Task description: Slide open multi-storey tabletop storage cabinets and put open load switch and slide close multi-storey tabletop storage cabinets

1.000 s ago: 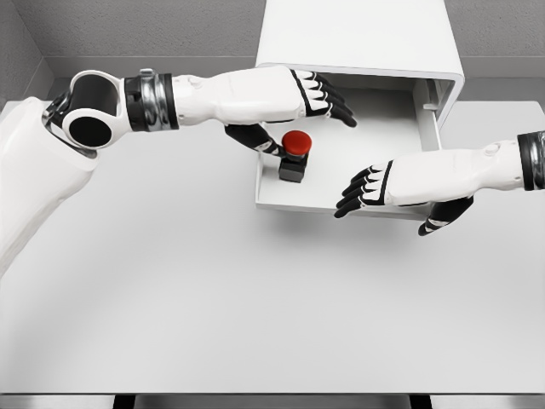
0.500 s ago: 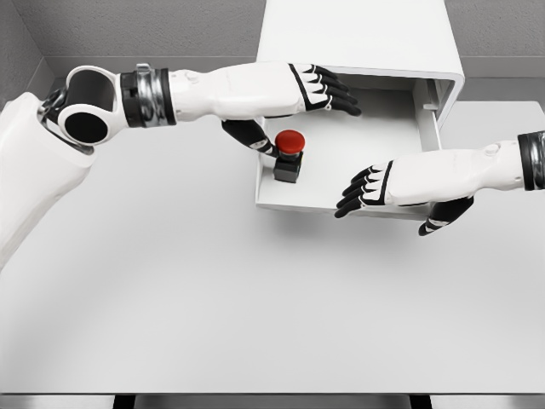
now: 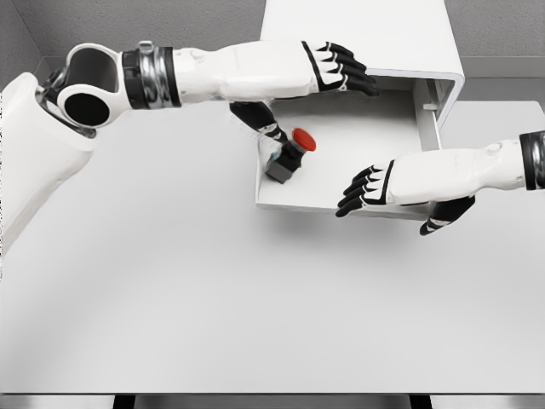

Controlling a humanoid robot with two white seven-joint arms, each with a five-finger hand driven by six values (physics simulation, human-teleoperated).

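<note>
From left: I am holding the left hand (image 3: 336, 66) over the pulled-out drawer (image 3: 341, 203), fingers spread, thumb touching the tilted switch (image 3: 289, 155), a red domed cap on a dark block, lying inside. My right hand (image 3: 368, 189) is hovering relaxed and empty at the front edge. Opening and placing look done; closing the smooth white cabinet (image 3: 362, 34) on the matte bench (image 3: 213, 298) remains.

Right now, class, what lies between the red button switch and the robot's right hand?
In the head view, only bare drawer floor lies between the tilted red button switch and the right hand.
</note>
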